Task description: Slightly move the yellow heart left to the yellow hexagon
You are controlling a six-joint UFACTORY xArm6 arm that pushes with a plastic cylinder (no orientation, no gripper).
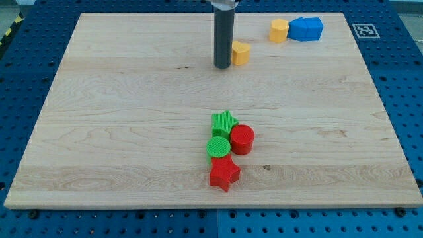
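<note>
Near the board's top edge, the yellow heart (241,53) sits touching my tip (222,67), which stands at its 9 o'clock, bare rod holding nothing. The yellow hexagon (279,30) lies at the heart's 2 o'clock, near but apart, touching the blue block (305,28). The wooden board (119,119) spreads open westward; green and red blocks (228,149) cluster well apart at 6 o'clock.
</note>
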